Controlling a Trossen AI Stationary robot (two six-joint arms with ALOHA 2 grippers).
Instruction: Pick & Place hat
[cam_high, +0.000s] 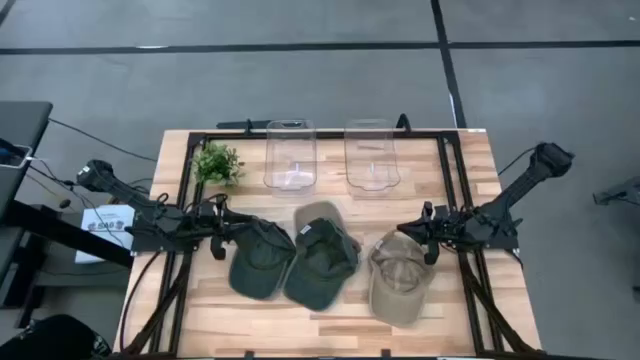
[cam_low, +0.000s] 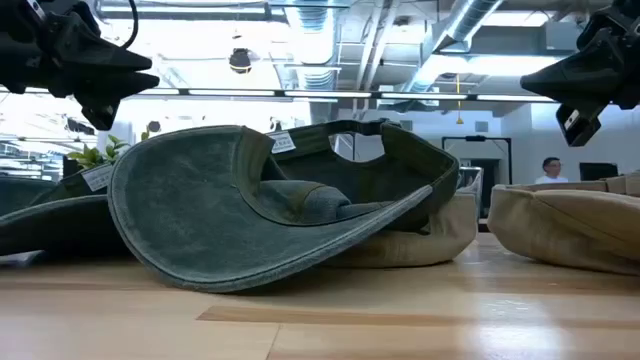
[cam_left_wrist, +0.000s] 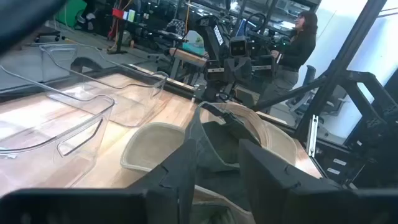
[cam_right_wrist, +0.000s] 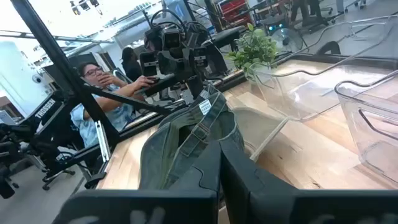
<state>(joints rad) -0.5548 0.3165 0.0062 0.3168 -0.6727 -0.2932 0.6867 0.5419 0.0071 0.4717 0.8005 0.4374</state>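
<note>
High view: four hats lie mid-bench. The left end effector sits at the left green hat, well above it; the hat extends rightward from it, the brim toward the bench's near edge. The right end effector is pressed together beside the tan hat.

Left wrist view: fingers spread; they pinch no fabric.

Judgement: the left arm is nearer the green hats.
</note>
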